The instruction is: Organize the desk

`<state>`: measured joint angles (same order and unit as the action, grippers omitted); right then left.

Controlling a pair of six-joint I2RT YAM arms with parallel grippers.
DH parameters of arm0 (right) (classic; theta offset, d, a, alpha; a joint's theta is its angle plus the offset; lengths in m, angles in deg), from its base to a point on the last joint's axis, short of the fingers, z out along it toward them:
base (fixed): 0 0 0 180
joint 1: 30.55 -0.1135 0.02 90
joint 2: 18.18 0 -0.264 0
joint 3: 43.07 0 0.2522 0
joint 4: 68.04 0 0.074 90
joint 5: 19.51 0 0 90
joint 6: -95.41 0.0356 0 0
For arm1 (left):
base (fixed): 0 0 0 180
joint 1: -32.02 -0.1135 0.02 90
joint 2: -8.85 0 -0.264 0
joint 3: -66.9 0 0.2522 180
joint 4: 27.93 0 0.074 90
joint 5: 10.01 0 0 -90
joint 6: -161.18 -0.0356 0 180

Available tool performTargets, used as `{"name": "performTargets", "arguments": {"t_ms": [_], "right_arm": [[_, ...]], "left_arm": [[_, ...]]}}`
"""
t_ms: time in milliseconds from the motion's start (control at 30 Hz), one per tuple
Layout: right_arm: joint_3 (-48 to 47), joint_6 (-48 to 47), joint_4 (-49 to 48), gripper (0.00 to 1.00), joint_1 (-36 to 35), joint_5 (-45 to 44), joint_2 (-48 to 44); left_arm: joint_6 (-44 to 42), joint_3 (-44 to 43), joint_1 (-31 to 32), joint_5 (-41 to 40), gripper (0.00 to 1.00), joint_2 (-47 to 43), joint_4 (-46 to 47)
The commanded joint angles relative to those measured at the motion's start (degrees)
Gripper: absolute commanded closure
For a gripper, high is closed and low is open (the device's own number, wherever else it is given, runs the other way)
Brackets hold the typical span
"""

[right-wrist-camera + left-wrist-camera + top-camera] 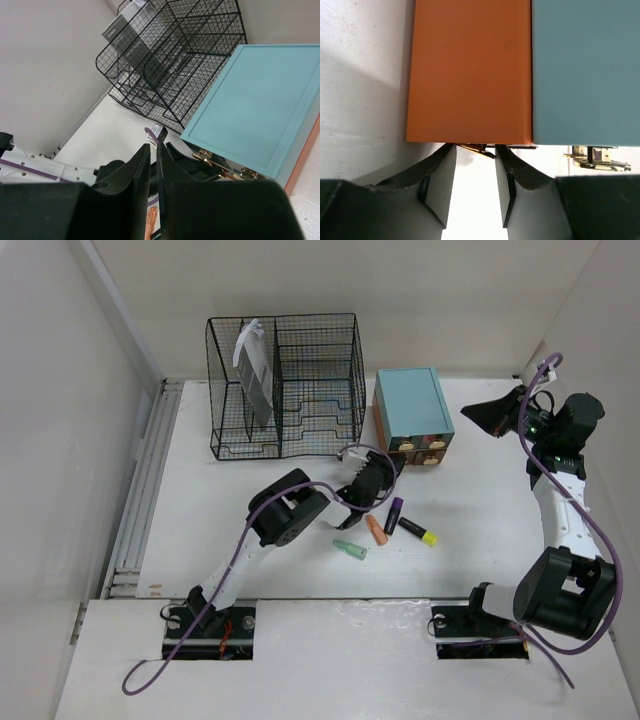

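Observation:
The white desk holds a teal-topped drawer box with orange sides and brass handles. My left gripper is at the box's front left corner. In the left wrist view it is open, its fingertips on either side of a brass drawer handle under the orange side. My right gripper is raised at the right of the box and shut on nothing. Loose highlighters lie in front: orange, purple, black and yellow, green.
A black wire-mesh file rack stands at the back left and holds a grey booklet. The rack and the box top also show in the right wrist view. Walls close in the desk at left, back and right.

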<state>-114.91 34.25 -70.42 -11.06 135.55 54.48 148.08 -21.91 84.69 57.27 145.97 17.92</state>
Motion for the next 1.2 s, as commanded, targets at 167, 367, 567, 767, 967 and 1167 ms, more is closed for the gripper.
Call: {"name": "performTargets", "arguments": {"t_ms": [167, 367, 567, 767, 967, 1167], "right_arm": [[0.2, 1.1, -4.7, 0.84, 0.9, 1.9, -1.7], [0.2, 1.1, -4.7, 0.84, 0.9, 1.9, -1.7], [0.2, 1.1, -5.2, 0.84, 0.9, 1.9, -1.7], [0.2, 1.1, -5.2, 0.84, 0.9, 1.9, -1.7], [0.7, 1.7, -5.2, 0.84, 0.9, 1.9, -1.7], [0.7, 1.7, -5.7, 0.84, 0.9, 1.9, -1.7]], "left_arm": [[-1.8, -2.1, -0.9, -5.3, 0.72, 1.2, 2.6], [-1.8, -2.1, -0.9, -5.3, 0.76, 1.2, 3.1], [-1.8, -1.0, -0.4, -4.8, 0.83, 1.2, 4.3], [-1.2, 0.8, 0.7, -4.3, 0.86, 0.7, 5.4], [-1.2, 3.7, 2.8, -4.3, 0.87, -0.4, 7.3], [-0.6, 7.2, 4.5, -3.0, 0.87, -2.1, 10.4]]}}
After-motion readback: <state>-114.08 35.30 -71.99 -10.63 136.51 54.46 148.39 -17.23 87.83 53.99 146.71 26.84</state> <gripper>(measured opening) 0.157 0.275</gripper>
